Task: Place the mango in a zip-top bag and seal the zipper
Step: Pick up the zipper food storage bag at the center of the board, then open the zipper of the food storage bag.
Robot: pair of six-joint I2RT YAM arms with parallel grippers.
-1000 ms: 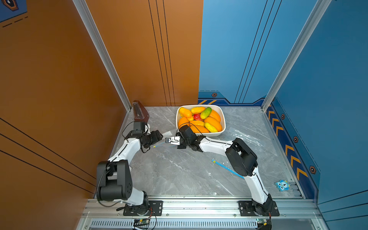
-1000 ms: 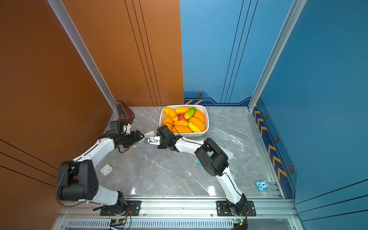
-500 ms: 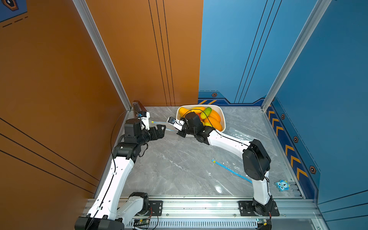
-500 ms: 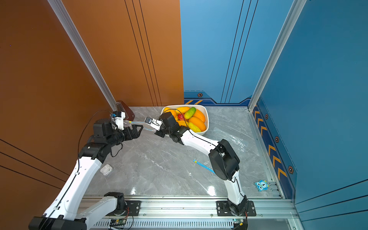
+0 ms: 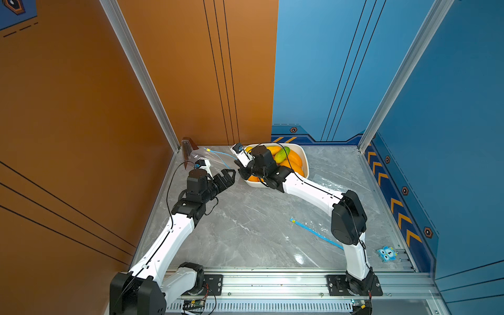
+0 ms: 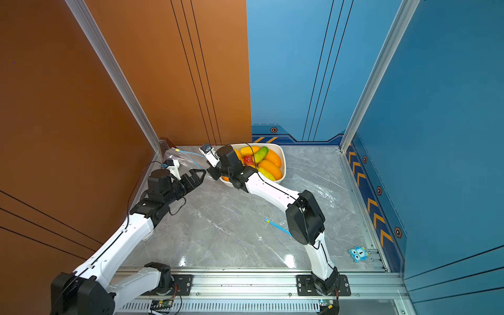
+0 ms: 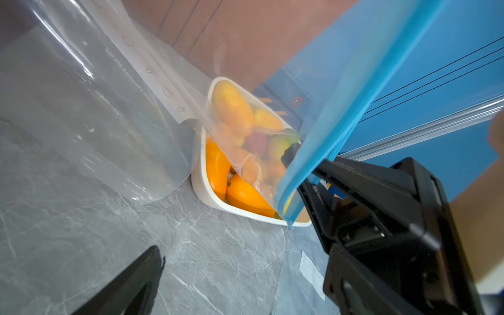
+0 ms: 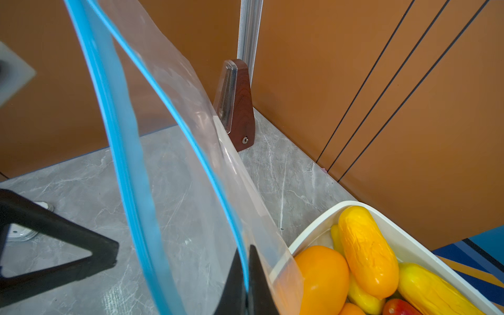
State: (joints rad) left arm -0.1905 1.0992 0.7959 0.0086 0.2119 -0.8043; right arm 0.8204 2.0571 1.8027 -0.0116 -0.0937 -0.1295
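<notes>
Your right gripper [image 8: 246,275] pinches the clear zip-top bag [image 8: 174,169], likely limp and slippery, by its blue zipper rim beside the white bowl [image 6: 272,144], where the smooth mango [image 6: 270,168] lies among other fruit; grasp it across its middle. Your left gripper [image 5: 228,177] hangs spread, empty. The bag's small print [image 7: 152,73] is unreadable.

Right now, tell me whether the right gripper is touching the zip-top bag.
Touching. The right wrist view shows the right gripper shut on the zip-top bag, its blue zipper edge pinched between the jaws.
</notes>
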